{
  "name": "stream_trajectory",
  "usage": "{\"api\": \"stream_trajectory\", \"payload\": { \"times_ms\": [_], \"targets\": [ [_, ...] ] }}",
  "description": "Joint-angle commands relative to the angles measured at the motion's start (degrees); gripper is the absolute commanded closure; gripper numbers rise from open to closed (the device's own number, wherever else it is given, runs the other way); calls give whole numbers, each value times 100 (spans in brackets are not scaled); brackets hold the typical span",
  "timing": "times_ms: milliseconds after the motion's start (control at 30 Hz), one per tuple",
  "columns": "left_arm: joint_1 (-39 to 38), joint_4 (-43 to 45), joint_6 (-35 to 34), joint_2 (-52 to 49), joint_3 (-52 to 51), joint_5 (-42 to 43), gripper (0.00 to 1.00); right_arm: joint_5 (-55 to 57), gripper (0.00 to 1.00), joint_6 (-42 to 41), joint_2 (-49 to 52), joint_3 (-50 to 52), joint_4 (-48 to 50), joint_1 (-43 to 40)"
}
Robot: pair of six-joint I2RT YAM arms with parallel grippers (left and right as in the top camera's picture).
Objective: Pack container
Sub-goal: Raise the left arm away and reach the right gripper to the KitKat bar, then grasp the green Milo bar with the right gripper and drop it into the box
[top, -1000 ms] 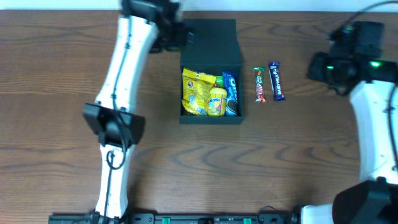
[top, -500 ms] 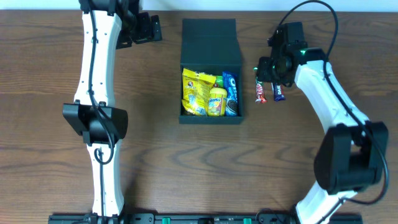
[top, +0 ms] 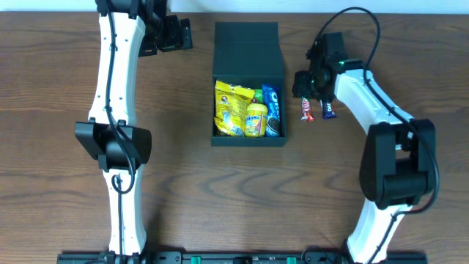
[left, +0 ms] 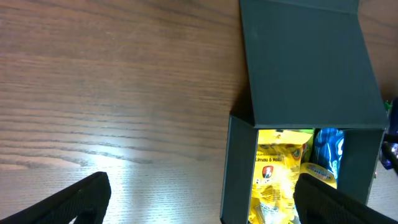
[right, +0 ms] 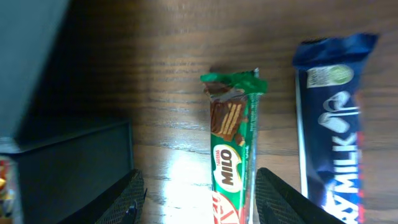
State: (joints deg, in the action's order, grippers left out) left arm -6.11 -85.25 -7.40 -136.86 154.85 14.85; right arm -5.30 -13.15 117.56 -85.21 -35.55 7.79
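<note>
The dark teal container (top: 248,50) sits mid-bench by the far edge, flap lid laid back, with a yellow snack bag (top: 231,110), a smaller yellow packet (top: 255,119) and an Oreo pack (top: 272,110) inside. Just off its right side lie a Milo bar (right: 233,162) and a blue milk chocolate bar (right: 333,124), and the right gripper (right: 202,199) is over the Milo with fingers partly open, gripping nothing. The left gripper (top: 179,33) is near the far edge, left of the container, wide open and also empty.
</note>
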Motion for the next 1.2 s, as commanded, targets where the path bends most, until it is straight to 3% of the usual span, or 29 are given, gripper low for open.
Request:
{"api": "stream_trajectory", "payload": {
  "times_ms": [0,400,733,933,1167],
  "targets": [
    [7,-13,101,175,17,24,5,232,43,7,155,-17,0,50],
    [7,-13,96,175,17,28,5,509,49,24,619,-17,2,55],
    [7,9,96,175,17,26,5,505,75,37,649,-177,-315,55],
    [7,9,96,175,17,26,5,505,84,61,643,-1217,-1143,55],
    [7,9,98,175,17,24,5,463,93,55,643,-2929,-2791,234]
  ]
}}
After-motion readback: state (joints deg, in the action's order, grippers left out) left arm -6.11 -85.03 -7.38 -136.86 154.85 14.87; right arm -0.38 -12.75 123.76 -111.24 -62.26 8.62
